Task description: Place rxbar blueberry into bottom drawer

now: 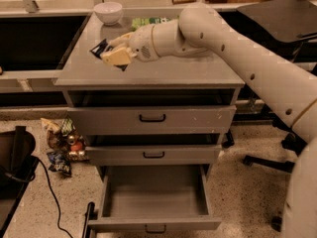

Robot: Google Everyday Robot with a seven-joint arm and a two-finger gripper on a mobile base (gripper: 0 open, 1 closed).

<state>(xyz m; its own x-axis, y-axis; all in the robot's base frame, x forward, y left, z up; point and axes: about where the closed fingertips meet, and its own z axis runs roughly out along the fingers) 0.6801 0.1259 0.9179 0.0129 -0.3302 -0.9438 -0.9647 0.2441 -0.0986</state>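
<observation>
My gripper [115, 53] is at the left part of the grey cabinet top [163, 71], shut on the rxbar blueberry [100, 48], a dark navy flat wrapper that sticks out to the left between the pale fingers [118, 57]. The bar is held just above the top surface. The bottom drawer [154, 198] is pulled open below, grey and empty inside, with a small black handle at its front edge.
A white bowl [108, 11] and a green snack bag [148, 22] sit at the back of the cabinet top. The two upper drawers [151, 119] are slightly ajar. Snack packets [62, 145] lie on the floor at left, beside a black cable. An office chair base [270, 162] stands at right.
</observation>
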